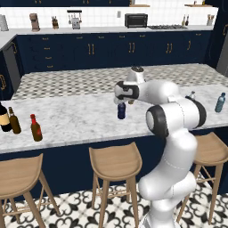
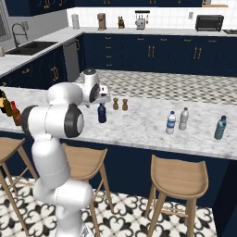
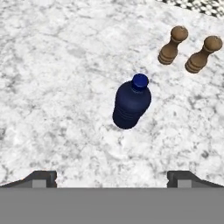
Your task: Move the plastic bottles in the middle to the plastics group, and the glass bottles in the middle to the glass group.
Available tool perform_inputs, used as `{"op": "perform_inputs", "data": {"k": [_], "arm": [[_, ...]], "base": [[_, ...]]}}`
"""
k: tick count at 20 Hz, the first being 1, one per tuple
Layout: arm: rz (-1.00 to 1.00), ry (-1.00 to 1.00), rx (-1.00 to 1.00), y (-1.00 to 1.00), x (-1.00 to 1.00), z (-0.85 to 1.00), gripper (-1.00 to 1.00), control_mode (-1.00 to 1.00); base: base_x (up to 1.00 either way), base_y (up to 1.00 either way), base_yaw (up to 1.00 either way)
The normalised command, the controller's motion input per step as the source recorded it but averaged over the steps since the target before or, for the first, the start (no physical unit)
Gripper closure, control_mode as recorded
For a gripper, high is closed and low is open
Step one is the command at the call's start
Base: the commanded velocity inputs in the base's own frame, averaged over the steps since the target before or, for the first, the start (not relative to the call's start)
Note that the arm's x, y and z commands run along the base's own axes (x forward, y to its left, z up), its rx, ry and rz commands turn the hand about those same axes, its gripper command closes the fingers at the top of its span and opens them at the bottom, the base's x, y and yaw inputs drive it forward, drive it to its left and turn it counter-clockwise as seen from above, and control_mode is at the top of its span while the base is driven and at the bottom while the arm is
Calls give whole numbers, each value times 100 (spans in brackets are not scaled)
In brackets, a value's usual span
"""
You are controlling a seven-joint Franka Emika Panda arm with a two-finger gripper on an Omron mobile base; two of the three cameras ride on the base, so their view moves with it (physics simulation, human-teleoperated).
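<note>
Three bottles stand at the left end of the marble desk: we see the dark wine bottle, the amber bottle just beside it and the red-capped bottle near them. Mid-desk, the navy bottle stands upright under the gripper, whose jaws are wide apart and hold nothing. Two brown shakers sit behind it. Rightward come the blue-labelled water bottle, the greyish bottle and the teal bottle
</note>
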Motion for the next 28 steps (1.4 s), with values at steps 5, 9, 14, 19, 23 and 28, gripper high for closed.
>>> {"op": "perform_inputs", "data": {"k": [5,9,14,19,23,28], "arm": [[-6,0,7,3,58,-8,-100,-100],[-14,0,9,0,56,-1,-100,-100],[-12,-1,2,0,9,-16,-100,-100],[-14,0,0,0,-6,-5,-100,-100],[-9,0,0,2,9,-13,-100,-100],[-3,0,0,1,26,-25,-100,-100]], "base": [[0,0,0],[0,0,0],[0,0,0],[0,0,0],[0,0,0],[0,0,0]]}}
